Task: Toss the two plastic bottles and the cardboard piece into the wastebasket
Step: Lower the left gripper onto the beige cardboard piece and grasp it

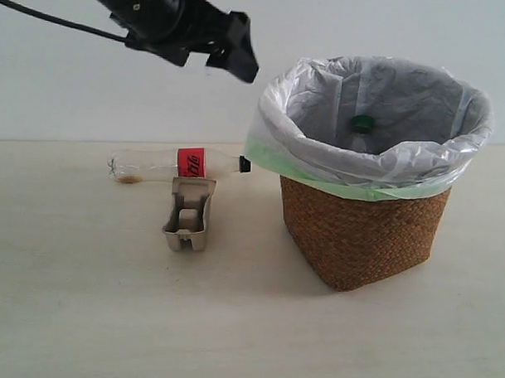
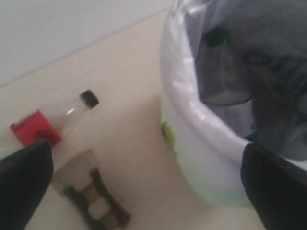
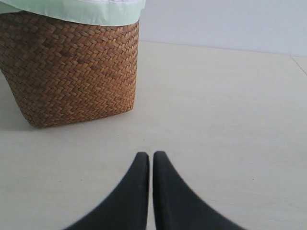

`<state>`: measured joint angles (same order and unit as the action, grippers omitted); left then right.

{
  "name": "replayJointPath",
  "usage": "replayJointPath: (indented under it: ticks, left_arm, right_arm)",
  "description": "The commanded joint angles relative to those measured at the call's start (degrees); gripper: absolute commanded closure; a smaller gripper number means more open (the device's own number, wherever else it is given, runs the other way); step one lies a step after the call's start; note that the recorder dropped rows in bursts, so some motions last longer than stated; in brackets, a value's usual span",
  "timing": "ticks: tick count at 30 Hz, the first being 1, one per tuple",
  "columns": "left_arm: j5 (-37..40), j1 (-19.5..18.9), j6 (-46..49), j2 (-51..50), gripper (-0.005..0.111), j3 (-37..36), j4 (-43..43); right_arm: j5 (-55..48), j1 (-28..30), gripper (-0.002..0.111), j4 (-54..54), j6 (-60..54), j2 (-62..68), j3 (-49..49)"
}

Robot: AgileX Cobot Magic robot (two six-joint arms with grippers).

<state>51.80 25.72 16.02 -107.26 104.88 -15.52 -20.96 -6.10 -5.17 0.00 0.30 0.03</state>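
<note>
Wastebasket (image 1: pixel 363 234): toward table's right edge, bag folded over rim so mouth stays open for drops.
Left pincer (image 1: pixel 232 60): high over table beside basket rim, spread wide, empty. Judged free for next pick.
Right pincer (image 3: pixel 151 191): tips pressed together, empty, low over table, out of way.
Slim bottle (image 1: pixel 174 164): on its side near far edge.
Stubby bottle (image 1: pixel 362 122): inside basket, binned.
Cardboard piece (image 1: pixel 188 216): just beside slim bottle, on its near-edge side, not yet binned.

Two bottles: slim bottle (image 1: pixel 174 164) and green-capped bottle (image 1: pixel 362 123). One cardboard piece (image 1: pixel 188 214). One basket (image 1: pixel 363 230). One desk (image 1: pixel 82 316). Two claws: left claw (image 1: pixel 232 60), right claw (image 3: pixel 151 165).
</note>
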Motion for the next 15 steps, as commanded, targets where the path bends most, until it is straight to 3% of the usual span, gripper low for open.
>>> replayJointPath:
  ticks: [1, 4, 10, 15]
  left_arm:
    - [5.2, -2.6, -2.0, -1.1, -0.001, 0.1, 3.9]
    - [4.2, -5.2, -7.3, -2.1, -0.001, -2.2, 4.7]
    - [1.9, -5.8, -7.4, -7.0, -0.001, -6.9, 4.3]
    - [-5.1, -5.8, -7.4, -15.6, -0.001, -7.5, -5.0]
  right_arm:
    - [0.3, 0.3, 0.108, -0.1, 0.0, -0.3, 0.0]
    - [0.3, 0.3, 0.108, -0.1, 0.0, -0.3, 0.0]
    - [0.3, 0.3, 0.108, -0.1, 0.0, -0.3, 0.0]
    - [0.3, 0.3, 0.108, -0.1, 0.0, -0.3, 0.0]
